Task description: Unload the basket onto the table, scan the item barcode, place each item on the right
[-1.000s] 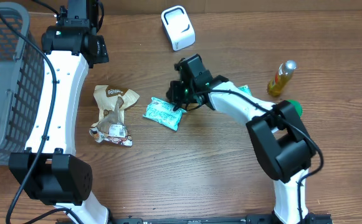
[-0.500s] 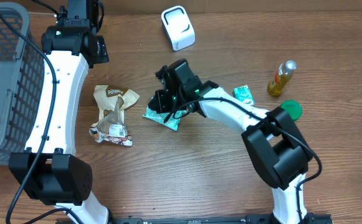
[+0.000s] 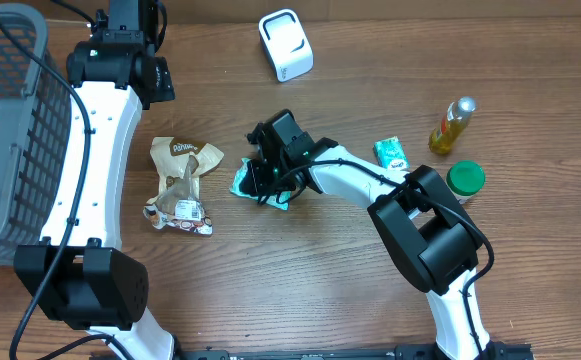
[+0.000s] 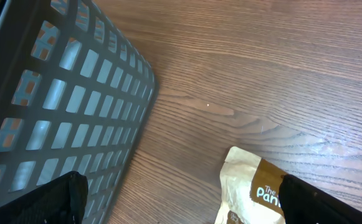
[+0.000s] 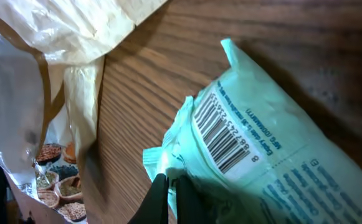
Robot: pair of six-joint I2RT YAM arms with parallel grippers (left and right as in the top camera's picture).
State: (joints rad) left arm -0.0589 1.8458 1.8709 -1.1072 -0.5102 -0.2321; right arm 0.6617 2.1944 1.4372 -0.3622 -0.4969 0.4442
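Right wrist: jaws shut and empty at teal packet (image 5: 293, 168) edge, barcode (image 5: 221, 134) just above.

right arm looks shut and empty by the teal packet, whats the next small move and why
Probably open the jaws to take hold of the packet. The right end effector looks shut on nothing by its crimped edge, the barcode shows on its upper face, and the scanner stands apart at the far side, so the packet has to be gripped before it can be carried there.
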